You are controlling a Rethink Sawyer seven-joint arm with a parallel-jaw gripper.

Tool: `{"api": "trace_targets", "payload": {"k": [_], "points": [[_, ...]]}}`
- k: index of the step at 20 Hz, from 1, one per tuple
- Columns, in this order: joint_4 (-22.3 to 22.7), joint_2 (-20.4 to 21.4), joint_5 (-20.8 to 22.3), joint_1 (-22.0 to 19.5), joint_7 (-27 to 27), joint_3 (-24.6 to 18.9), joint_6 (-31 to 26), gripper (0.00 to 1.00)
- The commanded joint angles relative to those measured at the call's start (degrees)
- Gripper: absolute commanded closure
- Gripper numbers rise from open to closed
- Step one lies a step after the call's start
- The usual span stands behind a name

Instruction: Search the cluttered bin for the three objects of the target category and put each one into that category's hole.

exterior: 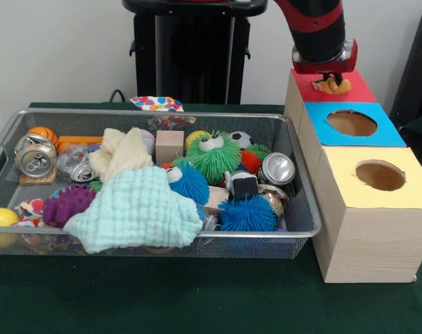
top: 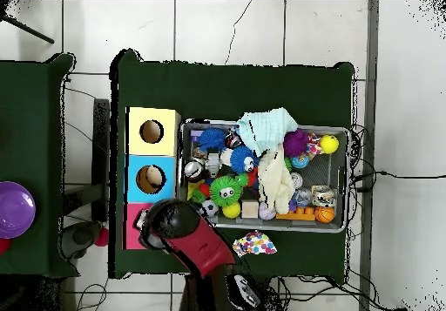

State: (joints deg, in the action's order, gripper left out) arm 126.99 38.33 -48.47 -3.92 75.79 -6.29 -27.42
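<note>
My gripper (exterior: 331,81) hangs just above the red-topped box (exterior: 356,90), the farthest of three boxes. A small orange fuzzy object (exterior: 334,86) sits between its short fingers, right at the box top, and the jaws look shut on it. In the overhead view the arm's head (top: 167,222) covers the gripper and most of the red box (top: 134,226). The wire bin (exterior: 299,142) holds fuzzy balls: a green one with eyes (exterior: 213,156) and two blue ones (exterior: 247,213) (exterior: 192,184). A purple spiky toy (exterior: 69,202) also lies there.
A blue-topped box (exterior: 353,124) and a yellow-topped box (exterior: 379,177), each with a round hole, stand nearer. A mint cloth (exterior: 138,209), a cream cloth (exterior: 120,154), cans (exterior: 35,161) (exterior: 277,168) and a wooden block (exterior: 169,146) crowd the bin. A purple bowl (top: 13,209) sits on a side table.
</note>
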Motion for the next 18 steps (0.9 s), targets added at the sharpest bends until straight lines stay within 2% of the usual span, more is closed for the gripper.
{"api": "trace_targets", "payload": {"k": [1,2,5,7,8,10,11,13,14,15,16,18], "points": [[-5.62,-4.83,3.59,-2.41,7.45,-3.0,15.34,1.0],[-9.19,-6.98,5.95,0.19,8.13,1.1,11.73,1.0],[-13.79,-9.78,10.5,3.77,9.35,6.68,7.24,1.0],[-15.02,-11.39,11.02,4.71,10.96,8.32,9.64,1.0],[-16.8,-12.98,11.81,6.38,12.03,10.96,10.02,1.0],[-18.8,-14.05,13.98,7.43,12.17,13.02,8.2,1.0],[-19.0,-13.84,14.45,7.2,12.37,12.92,7.4,1.0],[-19.51,-12.72,15.42,6.73,13.18,13.09,2.32,1.0],[-19.76,-11.19,16.09,6.13,14.02,12.84,-3.01,1.0],[-20.01,-10.14,16.76,5.85,14.24,12.82,-5.69,1.0],[-20.35,-7.93,18.05,4.95,14.6,12.25,-11.82,1.0],[-19.81,-4.51,18.59,3.44,14.93,10.62,-17.46,1.0]]}}
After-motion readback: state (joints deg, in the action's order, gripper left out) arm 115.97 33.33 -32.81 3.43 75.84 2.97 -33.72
